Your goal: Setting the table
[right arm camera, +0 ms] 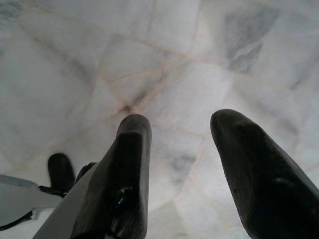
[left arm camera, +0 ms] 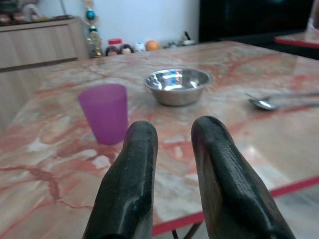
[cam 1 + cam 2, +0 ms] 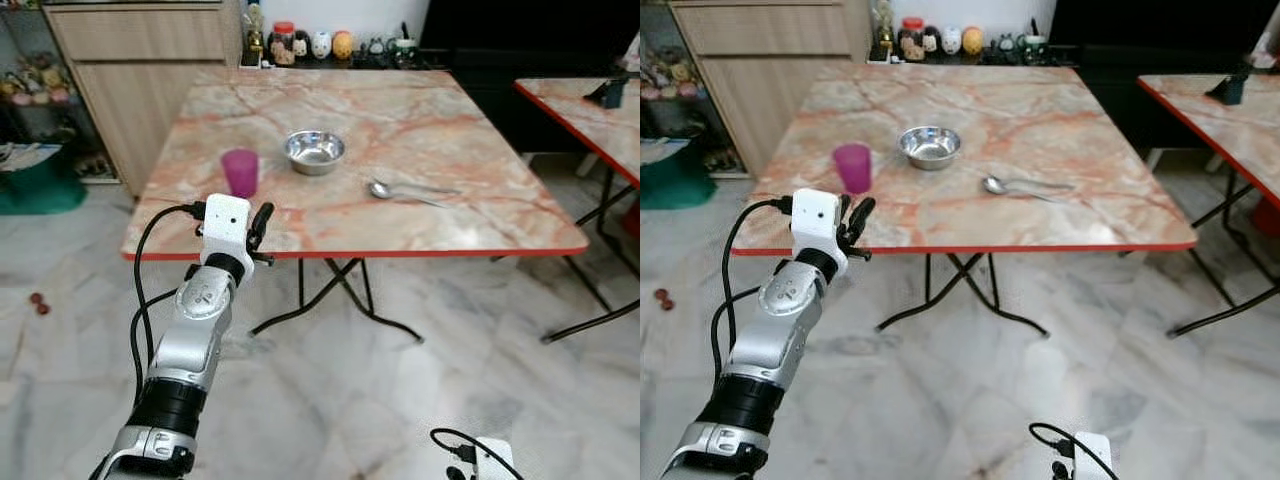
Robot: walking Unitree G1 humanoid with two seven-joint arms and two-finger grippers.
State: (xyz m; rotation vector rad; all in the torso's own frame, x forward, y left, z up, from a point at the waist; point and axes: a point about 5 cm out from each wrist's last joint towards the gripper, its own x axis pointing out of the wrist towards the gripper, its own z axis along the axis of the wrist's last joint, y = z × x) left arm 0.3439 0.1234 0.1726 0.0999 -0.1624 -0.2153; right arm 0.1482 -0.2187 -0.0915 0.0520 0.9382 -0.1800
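A translucent purple cup [image 3: 240, 171] is seen upright near the left front corner of the marble-patterned table [image 3: 480, 130]. The left gripper [image 2: 172, 144] is held at the table's near edge, just short of the cup, its fingers slightly parted around nothing. A shiny steel bowl [image 3: 314, 150] is set to the cup's right, and a metal spoon [image 3: 405, 189] further right. The right gripper [image 1: 182, 134] is hung low over the pale floor [image 3: 400, 400], fingers apart.

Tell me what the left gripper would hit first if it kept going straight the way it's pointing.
Probably the figurines or the wall beyond the table; the left gripper points about level, high enough to pass over the steel bowl and likely the purple cup. Depth is uncertain.
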